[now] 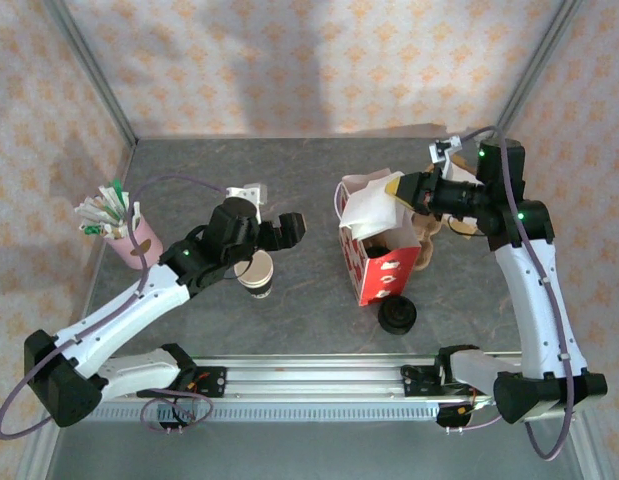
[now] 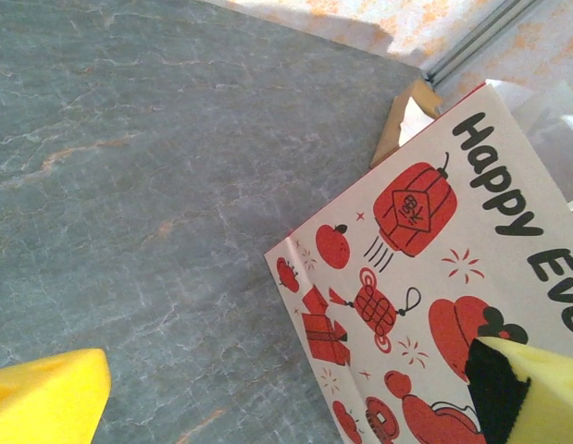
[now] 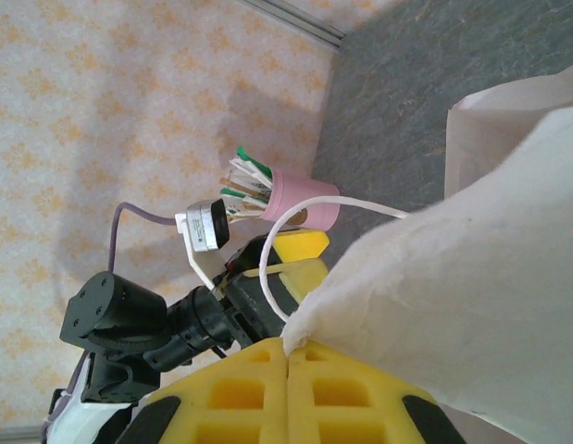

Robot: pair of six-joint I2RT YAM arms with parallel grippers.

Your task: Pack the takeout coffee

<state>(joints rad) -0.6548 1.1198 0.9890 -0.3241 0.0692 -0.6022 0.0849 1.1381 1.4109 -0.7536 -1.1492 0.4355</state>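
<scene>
A red-and-white paper bag [image 1: 374,262] stands open at mid-table, and its printed side [image 2: 425,277] is in my left wrist view. My right gripper [image 1: 397,188] is shut on a white napkin and holds it over the bag, yellow fingers [image 3: 249,393] pressed together. A dark round shape [image 1: 381,243] sits in the bag's mouth; I cannot tell whether it is the takeout coffee. My left gripper [image 1: 279,234] hangs open left of the bag, nothing between its yellow fingertips [image 2: 45,398]. Just below it stands a lidless olive-brown cup [image 1: 256,273].
A stack of black lids [image 1: 397,316] lies in front of the bag. A pink cup of sachets and stirrers [image 1: 124,232] stands at the far left, also in the right wrist view [image 3: 303,200]. A brown cardboard piece [image 1: 457,226] lies right of the bag.
</scene>
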